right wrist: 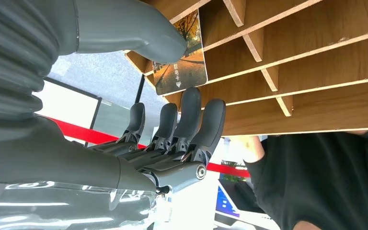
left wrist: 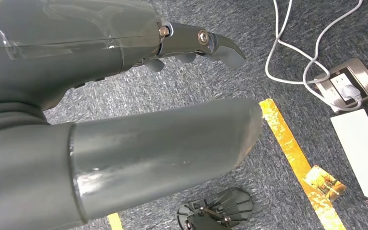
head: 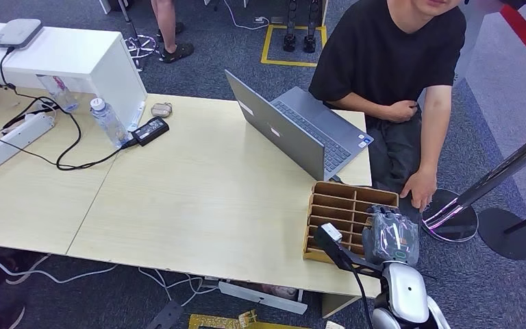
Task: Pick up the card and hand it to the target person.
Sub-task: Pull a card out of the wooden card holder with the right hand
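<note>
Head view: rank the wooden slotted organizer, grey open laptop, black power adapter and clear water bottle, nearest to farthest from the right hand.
1. Wooden slotted organizer, right beside the right hand.
2. Grey open laptop, behind the organizer.
3. Black power adapter, far left.
4. Clear water bottle, just beyond it.

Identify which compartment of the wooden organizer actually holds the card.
The edge compartment right at the right hand: the card, printed with an autumn road scene, sticks out of the organizer between thumb and fingers. The visible neighbouring compartments look empty.

Card [right wrist: 179, 60] partly behind the right robot hand [right wrist: 172, 139] thumb (its small print unreadable).
</note>
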